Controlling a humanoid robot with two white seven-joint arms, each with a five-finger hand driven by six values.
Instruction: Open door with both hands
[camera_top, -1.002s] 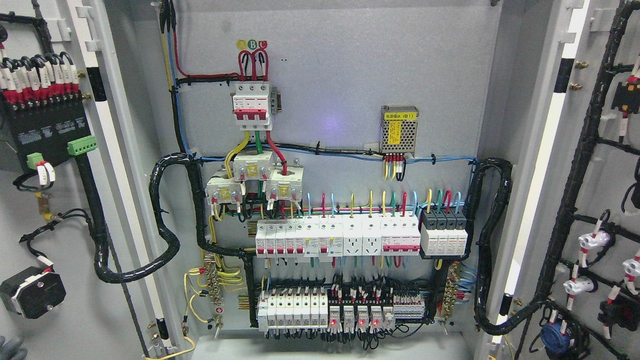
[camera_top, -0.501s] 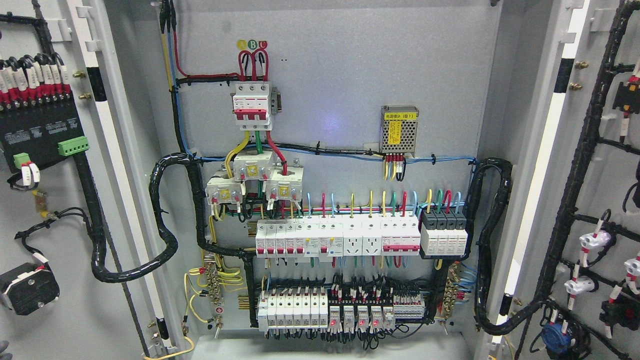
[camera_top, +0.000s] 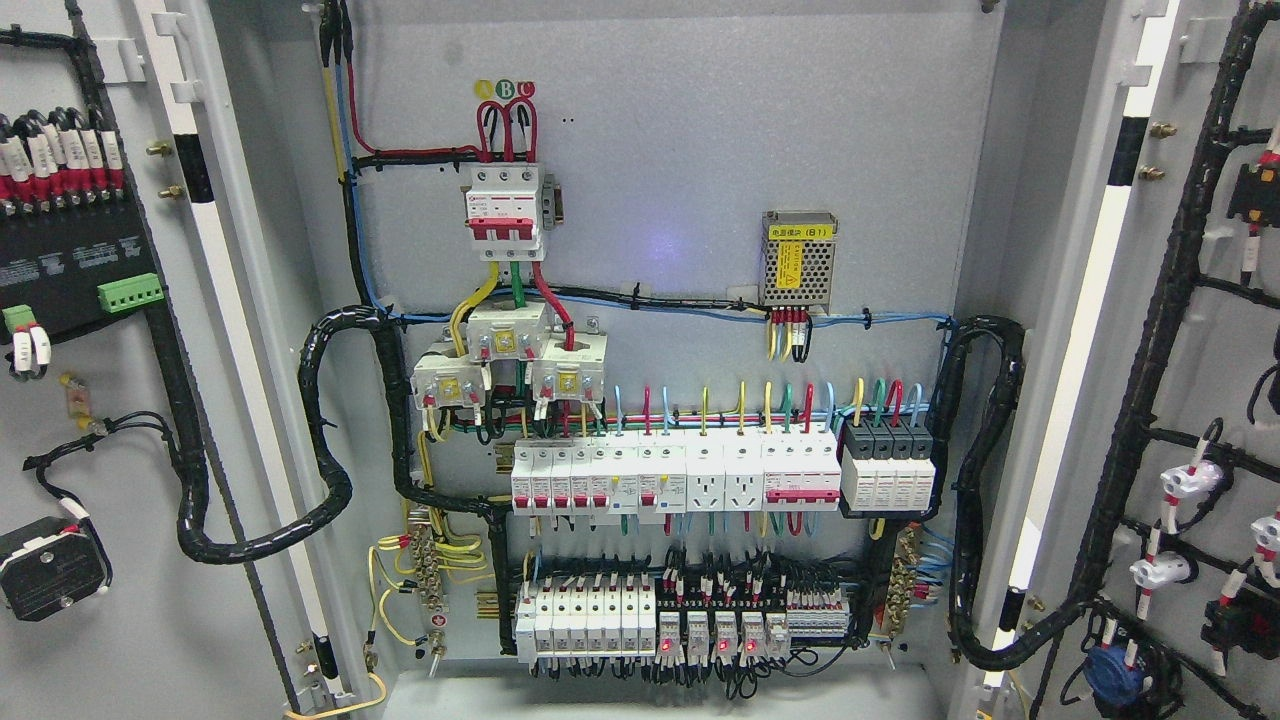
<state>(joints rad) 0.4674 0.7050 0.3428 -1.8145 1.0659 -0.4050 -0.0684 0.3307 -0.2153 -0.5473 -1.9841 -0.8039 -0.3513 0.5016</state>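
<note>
The grey electrical cabinet stands with both doors swung wide. The left door (camera_top: 110, 520) fills the picture's left, its inner face carrying a black module (camera_top: 70, 270) with red-tipped wires and a green connector (camera_top: 130, 292). The right door (camera_top: 1225, 330) fills the right side, with black cable looms and white fittings on it. Between them the back panel (camera_top: 700, 150) shows breakers, relays and coloured wiring. Neither of my hands appears in the head view.
A red-and-white main breaker (camera_top: 505, 212) sits at the upper centre, a mesh power supply (camera_top: 798, 258) to its right. Rows of white breakers (camera_top: 675, 478) and relays with red lamps (camera_top: 700, 630) fill the lower panel. Thick black conduits (camera_top: 985, 500) loop to each door.
The left door has swung further outward to the left, its module and fittings sliding toward the picture's edge. The grey fingers at the bottom left corner have gone from view. The right door barely moved.
</note>
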